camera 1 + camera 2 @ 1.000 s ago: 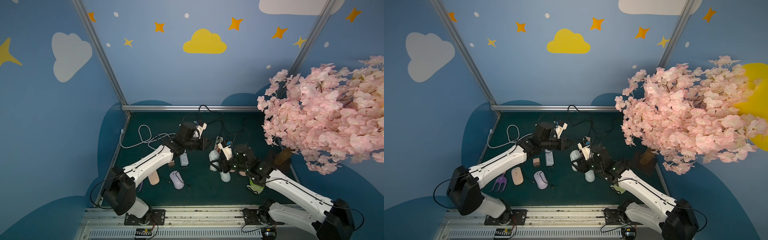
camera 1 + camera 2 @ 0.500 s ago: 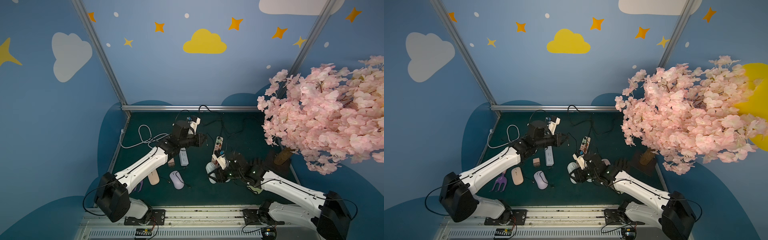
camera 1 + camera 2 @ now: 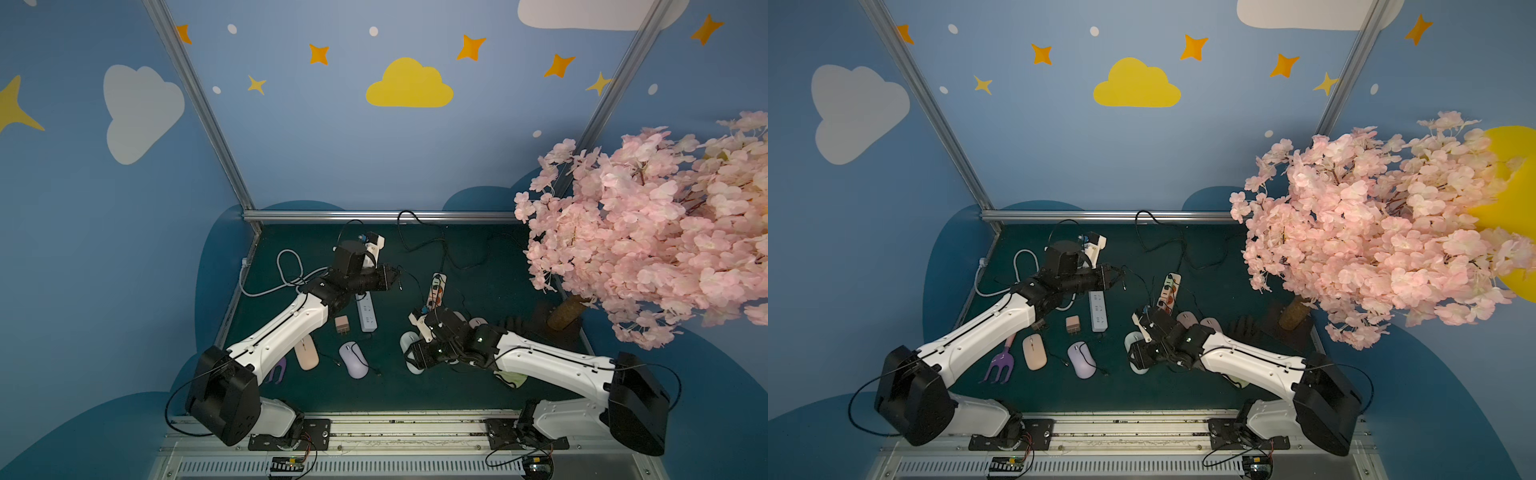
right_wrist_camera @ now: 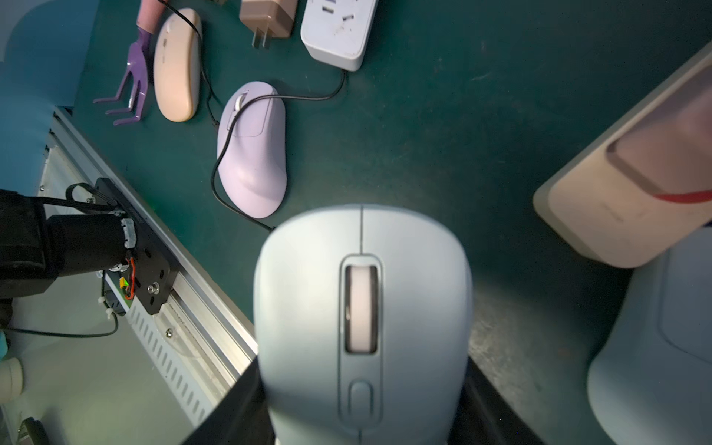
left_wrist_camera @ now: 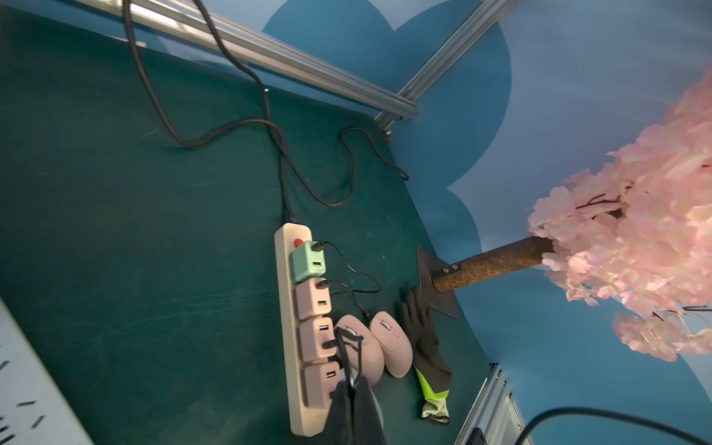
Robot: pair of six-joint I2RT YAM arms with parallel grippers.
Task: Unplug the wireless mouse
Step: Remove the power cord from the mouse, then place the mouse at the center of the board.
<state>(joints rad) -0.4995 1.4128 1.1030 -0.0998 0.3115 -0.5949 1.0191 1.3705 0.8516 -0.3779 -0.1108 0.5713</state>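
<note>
1. Fingers of the right gripper stand about half spread, one on each flank of a pale blue mouse. They clasp it just past the near end of the beige power strip. The wheel faces up and no wire shows at the mouse's nose. Whether it rests on the mat cannot be told.
2. Beside it, also at that strip's near end, lies a second blue mouse.
3. Nearer than the strip and off toward the left arm's side, three things lie in a row: a lilac mouse trailing a dark wire, a flat pink mouse and a purple hand fork.
4. On that same side, about level with the strip's near end and well apart from it, lie a brown plug adapter and a white power strip.
5. Against the beige strip's opposite flank lies a pair of pink mice, side by side, with a black glove just beyond them.
6. On the strip itself sit a green charger and three pink chargers.
7. Raised beside the strip's far half, on the left arm's side, the left gripper is pinched tight on a thin black cable. Its loose end dangles past the tips in both top views.
8. Farthest from the strip, past the glove, stands a pink blossom tree.
</note>
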